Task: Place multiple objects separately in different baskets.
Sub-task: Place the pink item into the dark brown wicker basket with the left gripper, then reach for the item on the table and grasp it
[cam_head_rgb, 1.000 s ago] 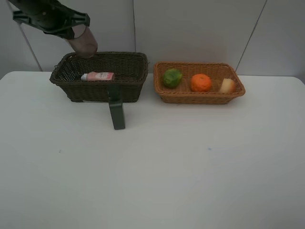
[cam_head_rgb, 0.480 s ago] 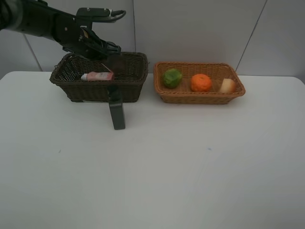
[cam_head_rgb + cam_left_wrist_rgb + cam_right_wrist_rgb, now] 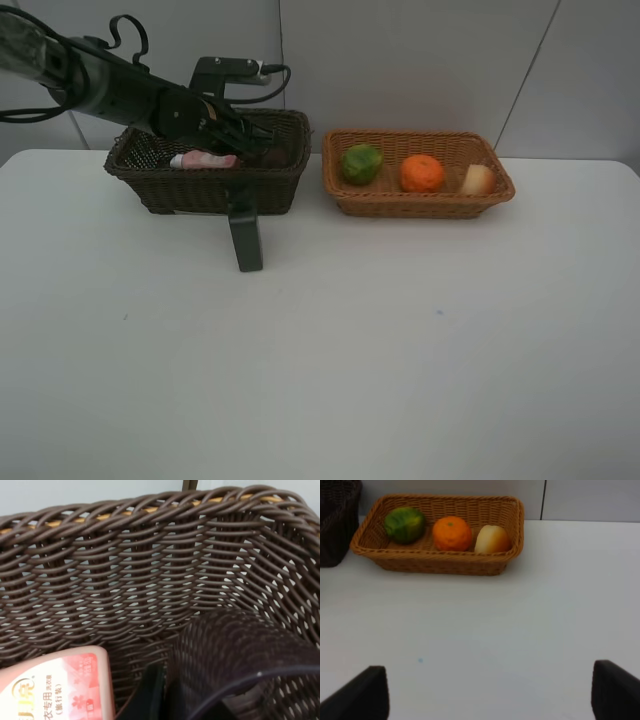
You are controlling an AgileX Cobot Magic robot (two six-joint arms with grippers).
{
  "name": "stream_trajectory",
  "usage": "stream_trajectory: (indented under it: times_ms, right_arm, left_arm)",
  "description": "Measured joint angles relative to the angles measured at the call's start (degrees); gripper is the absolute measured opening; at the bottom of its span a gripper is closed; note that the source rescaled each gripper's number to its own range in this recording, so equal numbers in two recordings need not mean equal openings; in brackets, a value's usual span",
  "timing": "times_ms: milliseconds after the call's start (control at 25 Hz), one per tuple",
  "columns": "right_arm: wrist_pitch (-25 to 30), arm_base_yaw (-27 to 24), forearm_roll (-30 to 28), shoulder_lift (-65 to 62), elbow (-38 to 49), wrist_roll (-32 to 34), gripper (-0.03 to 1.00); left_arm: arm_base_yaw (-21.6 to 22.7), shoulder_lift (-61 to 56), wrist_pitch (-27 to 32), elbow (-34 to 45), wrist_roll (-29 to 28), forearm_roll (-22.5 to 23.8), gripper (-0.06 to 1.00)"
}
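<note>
The translucent mauve cup (image 3: 240,665) sat low inside the dark brown basket (image 3: 150,185), just beside the pink bottle (image 3: 203,159) lying there. The left hand (image 3: 250,150) was clamped on the cup's rim, reaching over the basket wall, presumably to set it with the other containers. The light tan basket (image 3: 420,205) held the three fruits, green (image 3: 361,163), orange (image 3: 422,173) and a pale reddish one (image 3: 478,180), so sorting looked to go by kind. The dark green bottle (image 3: 246,236) stood on the bench (image 3: 400,350) just before the brown basket, not yet placed. The right hand (image 3: 485,695) hung apart and empty over bare bench.
</note>
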Motion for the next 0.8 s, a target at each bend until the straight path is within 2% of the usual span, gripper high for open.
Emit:
stream_trajectory:
  times_ms: [120, 200, 320, 440, 560, 680, 800]
  right_arm:
    - [0.0, 0.0, 0.0, 0.0, 0.0, 0.0, 0.73]
    - [0.0, 0.0, 0.0, 0.0, 0.0, 0.0, 0.73]
    - [0.0, 0.0, 0.0, 0.0, 0.0, 0.0, 0.73]
    - [0.0, 0.0, 0.0, 0.0, 0.0, 0.0, 0.73]
    - [0.0, 0.0, 0.0, 0.0, 0.0, 0.0, 0.73]
    - [0.0, 0.0, 0.0, 0.0, 0.0, 0.0, 0.73]
    - [0.0, 0.0, 0.0, 0.0, 0.0, 0.0, 0.73]
  left_arm:
    - [-0.1, 0.0, -0.1, 0.0, 0.0, 0.0, 0.06]
    - [-0.1, 0.0, 0.8, 0.0, 0.0, 0.0, 0.20]
    - [-0.1, 0.0, 3.2, 0.0, -0.1, 0.0, 0.59]
    - [-0.1, -0.3, 5.7, 0.0, -0.2, 0.0, 0.90]
    - [-0.1, -2.6, 8.0, 0.0, -0.2, 0.0, 0.98]
    - [-0.1, -6.5, 11.9, 0.0, -0.2, 0.0, 1.00]
    - [-0.1, -10.4, 18.3, 0.0, -0.2, 0.0, 1.00]
